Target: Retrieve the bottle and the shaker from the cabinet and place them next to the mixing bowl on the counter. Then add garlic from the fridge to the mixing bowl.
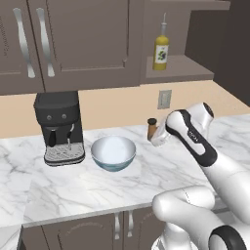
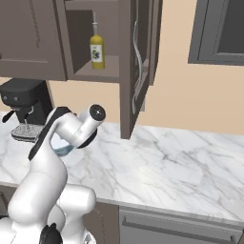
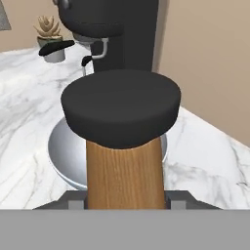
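Note:
The shaker (image 3: 124, 146), an orange-brown cylinder with a dark cap, stands upright between my fingertips, and my gripper (image 3: 125, 202) is shut on its lower body. In the left base view the shaker (image 1: 152, 128) is low over the counter (image 1: 73, 188), just right of the mixing bowl (image 1: 113, 152), with the gripper (image 1: 157, 139) beside it. Whether its base touches the marble I cannot tell. The bowl (image 3: 66, 156) lies right behind the shaker. The bottle (image 1: 161, 49) of yellow liquid stands in the open cabinet (image 1: 183, 68) above. The bottle (image 2: 97, 47) is also in the right base view.
A black coffee machine (image 1: 58, 128) stands left of the bowl against the wall. An open cupboard door (image 2: 138, 62) hangs out to the right of the shelf. A small potted plant (image 3: 49, 31) sits far along the counter. Bare marble (image 2: 171, 167) stretches to the right.

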